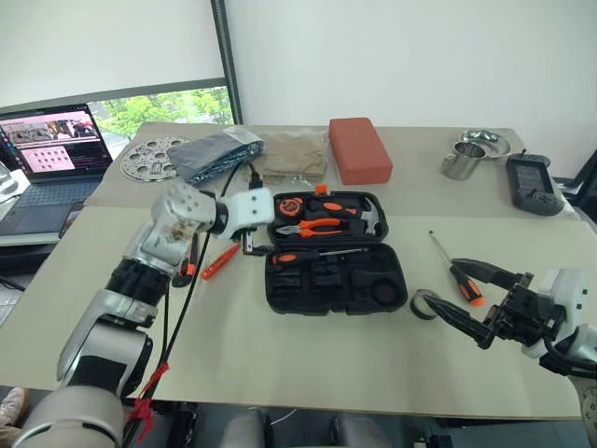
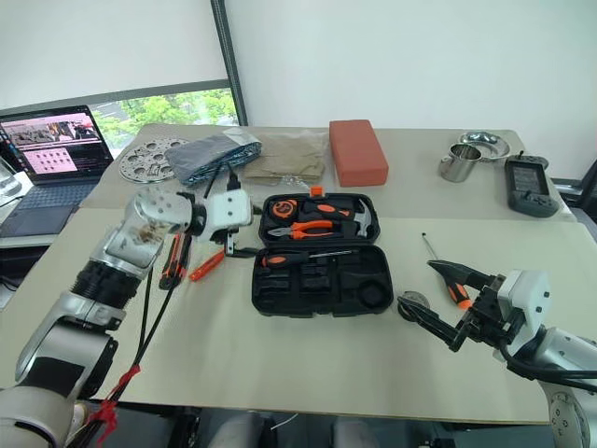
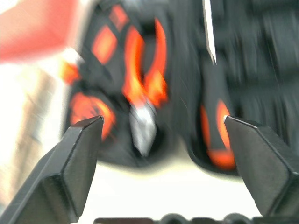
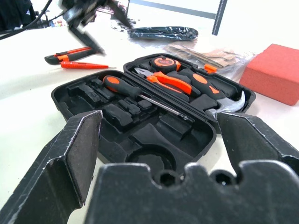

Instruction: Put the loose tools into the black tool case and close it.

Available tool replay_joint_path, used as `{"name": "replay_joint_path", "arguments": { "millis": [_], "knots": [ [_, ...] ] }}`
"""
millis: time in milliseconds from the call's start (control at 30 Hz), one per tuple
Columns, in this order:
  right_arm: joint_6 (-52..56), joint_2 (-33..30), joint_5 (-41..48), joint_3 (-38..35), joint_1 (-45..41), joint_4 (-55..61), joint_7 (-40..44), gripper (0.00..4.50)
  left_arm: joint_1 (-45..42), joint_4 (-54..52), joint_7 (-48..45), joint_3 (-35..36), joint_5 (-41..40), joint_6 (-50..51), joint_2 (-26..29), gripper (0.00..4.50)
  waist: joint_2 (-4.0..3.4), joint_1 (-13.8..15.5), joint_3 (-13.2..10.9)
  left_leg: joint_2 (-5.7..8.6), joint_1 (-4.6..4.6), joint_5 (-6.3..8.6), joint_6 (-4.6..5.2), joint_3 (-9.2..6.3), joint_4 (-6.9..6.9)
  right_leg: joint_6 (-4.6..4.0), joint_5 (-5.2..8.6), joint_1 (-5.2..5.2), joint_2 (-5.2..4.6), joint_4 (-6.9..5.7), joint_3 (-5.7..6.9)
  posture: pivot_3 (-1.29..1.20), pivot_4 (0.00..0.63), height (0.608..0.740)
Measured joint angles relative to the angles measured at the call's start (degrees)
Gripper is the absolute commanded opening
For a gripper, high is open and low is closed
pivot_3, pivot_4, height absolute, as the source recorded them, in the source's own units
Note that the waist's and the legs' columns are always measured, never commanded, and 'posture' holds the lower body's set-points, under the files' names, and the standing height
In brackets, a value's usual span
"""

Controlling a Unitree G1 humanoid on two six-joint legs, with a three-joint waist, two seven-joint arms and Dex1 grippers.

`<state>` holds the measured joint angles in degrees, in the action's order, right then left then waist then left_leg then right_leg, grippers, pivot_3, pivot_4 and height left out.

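Black plastic tool case (image 1: 334,254) lies open flat at the middle of a pale table (image 1: 280,355). Its far half holds orange-handled pliers (image 1: 312,227), a hammer (image 1: 369,217) and what looks like a round orange tape measure, though that corner is small and hard to read. Its near half holds one black-and-orange screwdriver (image 1: 312,254) in a slot; the other moulded slots and a round recess are empty.

Left of the case, the left gripper (image 1: 249,245) hovers just beside the case's left edge, jaws spread and holding nothing. Farther left on the table lie the orange-and-black utility knife (image 2: 171,260) and the small orange screwdriver (image 1: 220,261).

Right of the case lie the small dark tape roll (image 1: 425,303) and a second black-and-orange screwdriver (image 1: 457,273). The right gripper (image 1: 474,301) hangs just right of the roll, jaws wide and empty.

Four tools remain outside. Likely risks: a gripper may knock the light open case askew while reaching across it, or a tool seated badly in its slot may stop the lid from latching.
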<state>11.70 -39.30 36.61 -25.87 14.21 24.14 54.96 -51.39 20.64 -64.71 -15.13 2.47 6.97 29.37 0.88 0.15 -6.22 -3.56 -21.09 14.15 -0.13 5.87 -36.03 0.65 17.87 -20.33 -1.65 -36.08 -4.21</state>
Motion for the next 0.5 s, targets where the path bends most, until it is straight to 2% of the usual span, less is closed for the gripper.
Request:
{"name": "replay_joint_path", "arguments": {
  "millis": [167,267,300,500],
  "knots": [
    [0.0,0.0,-0.4,0.1,-0.2,0.0,0.0,4.50,-0.1,5.7,4.2,1.8,-3.4,-0.3,-9.6,1.35,-0.01,0.2,0.0,0.06,-0.09,0.00,0.01,-0.52,-0.02,0.00,0.00,-0.02,0.17,0.01,-0.15,0.00,0.150,0.740],
    [0.0,0.0,-0.4,0.0,0.0,0.0,0.0,4.50,0.0,8.4,4.5,2.0,-4.9,-0.5,-11.8,0.22,-0.01,-0.1,0.0,0.06,-0.12,0.00,0.01,-0.63,0.02,0.00,0.00,-0.03,0.36,-0.01,-0.46,0.00,0.150,0.740],
    [0.0,0.0,-0.4,0.0,0.1,0.0,0.0,4.50,0.1,9.3,4.6,2.1,-4.9,-0.5,-12.1,0.01,-0.01,-0.2,0.0,0.08,-0.11,-0.01,0.00,-0.65,0.02,0.00,0.00,-0.02,0.42,-0.01,-0.61,0.00,0.150,0.740],
    [0.0,0.0,-0.4,0.0,0.8,0.2,-0.2,4.50,0.8,15.5,5.3,2.7,-4.9,-2.5,-14.2,0.01,-0.01,-0.3,0.0,0.29,-0.09,-0.06,0.06,-0.72,0.01,0.07,0.02,0.00,0.43,-0.03,-0.99,0.00,0.150,0.740]
  ]
}}
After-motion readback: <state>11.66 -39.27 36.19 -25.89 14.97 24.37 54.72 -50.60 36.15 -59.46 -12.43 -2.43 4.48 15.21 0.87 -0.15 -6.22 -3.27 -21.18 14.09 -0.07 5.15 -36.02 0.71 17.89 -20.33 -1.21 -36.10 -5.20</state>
